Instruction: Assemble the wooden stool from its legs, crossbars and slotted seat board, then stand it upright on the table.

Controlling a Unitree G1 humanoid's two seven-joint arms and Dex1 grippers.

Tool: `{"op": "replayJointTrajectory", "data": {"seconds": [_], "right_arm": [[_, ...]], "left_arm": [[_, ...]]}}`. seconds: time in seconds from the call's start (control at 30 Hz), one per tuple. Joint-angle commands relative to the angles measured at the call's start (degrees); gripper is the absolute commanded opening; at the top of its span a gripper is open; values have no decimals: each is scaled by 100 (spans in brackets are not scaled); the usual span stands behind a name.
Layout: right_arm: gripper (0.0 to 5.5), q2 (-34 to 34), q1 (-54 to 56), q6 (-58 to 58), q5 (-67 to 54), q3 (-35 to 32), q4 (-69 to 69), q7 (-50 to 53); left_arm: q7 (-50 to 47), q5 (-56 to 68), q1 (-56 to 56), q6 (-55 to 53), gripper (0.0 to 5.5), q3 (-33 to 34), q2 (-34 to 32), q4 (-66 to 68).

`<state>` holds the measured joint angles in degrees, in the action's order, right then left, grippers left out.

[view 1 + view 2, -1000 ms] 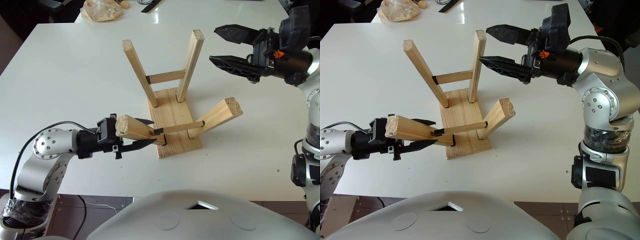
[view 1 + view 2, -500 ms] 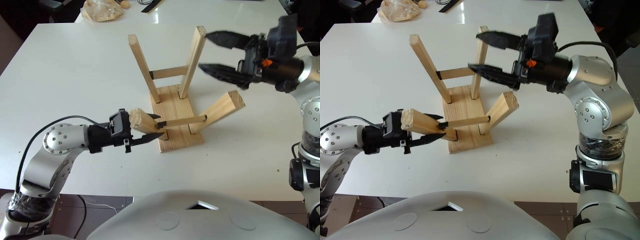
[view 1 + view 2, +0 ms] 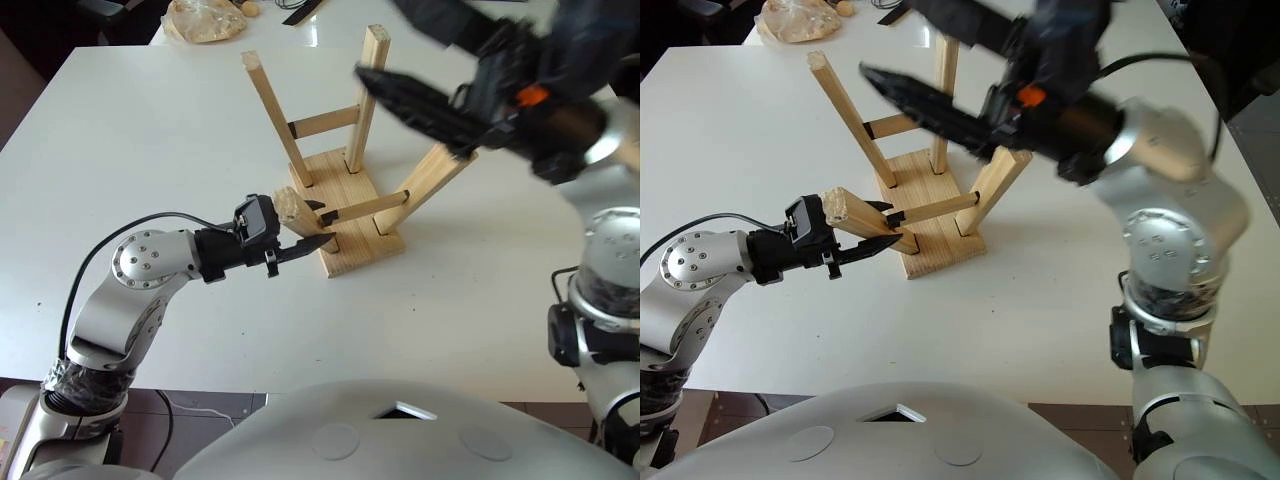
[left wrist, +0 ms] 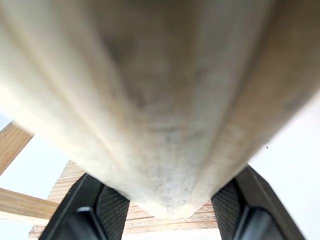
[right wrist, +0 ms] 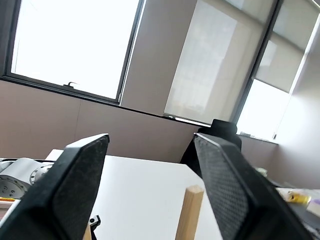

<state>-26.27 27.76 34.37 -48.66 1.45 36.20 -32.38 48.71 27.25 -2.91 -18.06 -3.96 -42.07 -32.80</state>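
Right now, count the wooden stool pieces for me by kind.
Legs: 4
Crossbars: 2
Seat board: 1
Total: 7

The right claw is spread wide, its black ribbed fingers well apart. Between them, at the claw's five o'clock, a wooden leg stands upright over the white counter. Windows line the wall beyond.
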Motion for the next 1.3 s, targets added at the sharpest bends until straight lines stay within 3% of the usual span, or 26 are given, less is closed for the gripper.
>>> {"op": "replayJointTrajectory", "data": {"seconds": [0.03, 0.17, 0.27, 0.67, 0.93, 1.07, 1.23, 1.3], "right_arm": [[313, 94, -567, 70, 696, 756, -3, 274], [313, -143, -1456, -378, 2256, 2044, -1044, 230], [313, -53, -1824, -558, 2840, 2393, -1835, 296], [313, 234, -1483, -834, 2784, 2207, -1841, -99], [313, 837, -522, -187, 998, 835, -617, 154], [313, 937, -675, -400, 1488, 1120, -850, 228], [313, 540, -1355, -1233, 2997, 2185, -1755, -45], [313, 625, -1484, -1510, 3265, 2302, -2051, -56]], "left_arm": [[-60, -266, -64, -234, 204, -114, -96, 173], [-52, -244, -39, -291, 204, -118, -114, 174], [-19, -238, 40, -347, 204, -142, -138, 205], [-80, -298, 398, -616, 204, -136, -223, 461], [-126, -350, 480, -760, 204, -148, -269, 605], [-173, -367, 505, -801, 204, -197, -234, 594], [-222, -385, 478, -817, 204, -212, -245, 565], [-238, -388, 473, -817, 204, -220, -244, 563]]}}
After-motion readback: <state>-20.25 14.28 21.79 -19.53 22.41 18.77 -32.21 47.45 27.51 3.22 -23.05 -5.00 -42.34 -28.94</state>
